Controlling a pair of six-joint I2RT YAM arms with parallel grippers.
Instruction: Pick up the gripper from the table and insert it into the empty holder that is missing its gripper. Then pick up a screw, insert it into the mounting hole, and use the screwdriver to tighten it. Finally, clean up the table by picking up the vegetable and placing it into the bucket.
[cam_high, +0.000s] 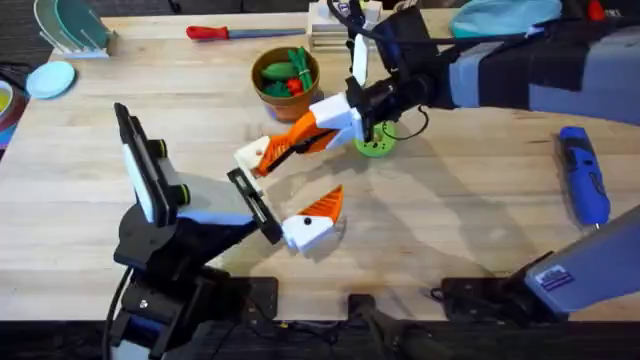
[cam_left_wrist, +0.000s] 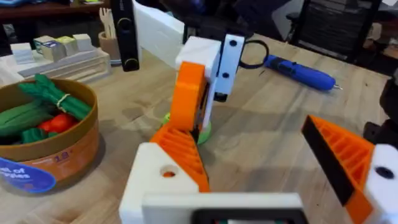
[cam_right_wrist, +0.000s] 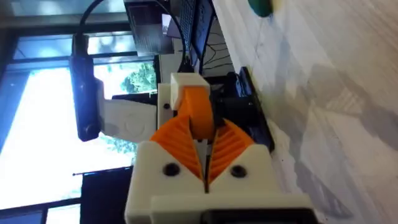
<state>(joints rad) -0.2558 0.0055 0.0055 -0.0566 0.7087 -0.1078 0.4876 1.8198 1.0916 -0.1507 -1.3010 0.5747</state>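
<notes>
My right gripper (cam_high: 300, 135) (cam_right_wrist: 205, 140) reaches in from the right and is shut on the small orange gripper (cam_right_wrist: 198, 112) (cam_left_wrist: 189, 93). That piece sits against the white holder (cam_high: 250, 155) (cam_left_wrist: 155, 177) at my left arm's tip; I cannot tell whether it is fully seated. My left gripper (cam_high: 305, 172) (cam_left_wrist: 249, 134) is open, its other orange finger (cam_high: 325, 205) apart. On the table (cam_high: 450, 230), the bucket (cam_high: 285, 95) (cam_left_wrist: 56, 146) holds green and red vegetable pieces (cam_high: 282, 72). The blue screwdriver (cam_high: 583, 175) (cam_left_wrist: 298, 70) lies at the right. The screw is out of view.
A flat green disc (cam_high: 375, 145) lies just under the right gripper. A red-handled tool (cam_high: 225, 32) and a white box (cam_high: 335, 35) are at the back edge. Teal dishes (cam_high: 50, 78) stand at the back left.
</notes>
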